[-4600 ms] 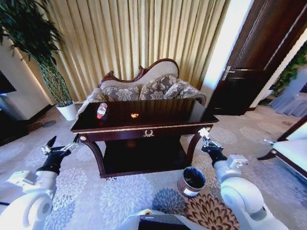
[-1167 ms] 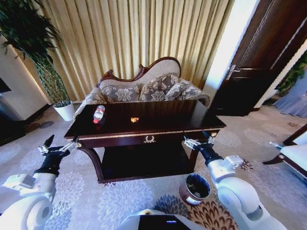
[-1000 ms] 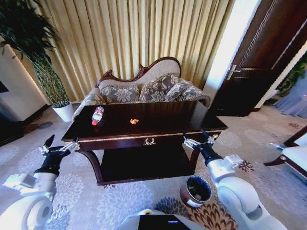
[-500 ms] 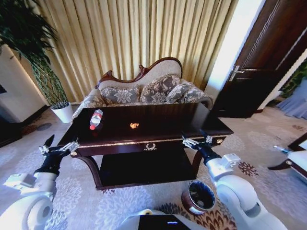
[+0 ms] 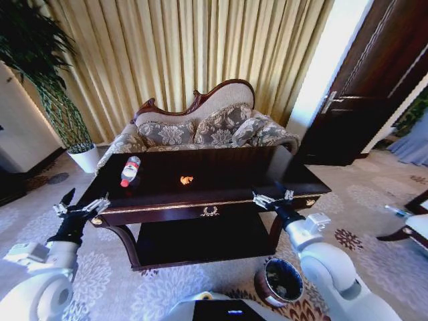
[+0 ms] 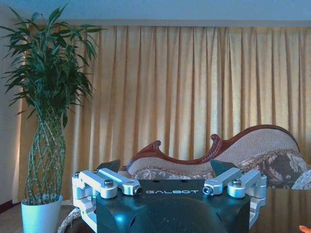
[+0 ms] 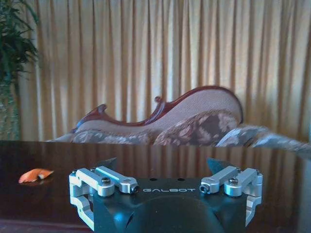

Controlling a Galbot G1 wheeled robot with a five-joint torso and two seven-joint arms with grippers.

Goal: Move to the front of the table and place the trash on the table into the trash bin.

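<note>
I am judging the approach as nearly done and the clearing as already begun. I am facing the front of the table (image 5: 200, 204), with its gold wreath emblem (image 5: 210, 211) almost centred below me and its near edge close ahead.

The trash bin (image 5: 281, 283) is standing on the carpet in front of the table's right end, near my right arm, and I can make out something pale inside its dark interior, though I cannot make out what it is. The bottle (image 5: 129, 171) with the red cap is lying on the far left part of the tabletop. The orange scrap (image 5: 186, 180) is sitting near the middle of the top, well apart from the bottle, and I am also picking it up at the left edge of the right wrist view (image 7: 35, 175). I cannot find a white paper wad on the tabletop.

I am holding the left gripper (image 5: 79, 207) just off the table's near left corner, fingers spread wide, gripping nothing and touching nothing. I am holding the right gripper (image 5: 272, 198) at the near right edge of the top, likewise spread wide and empty; whether it is grazing the edge I cannot tell.
</note>
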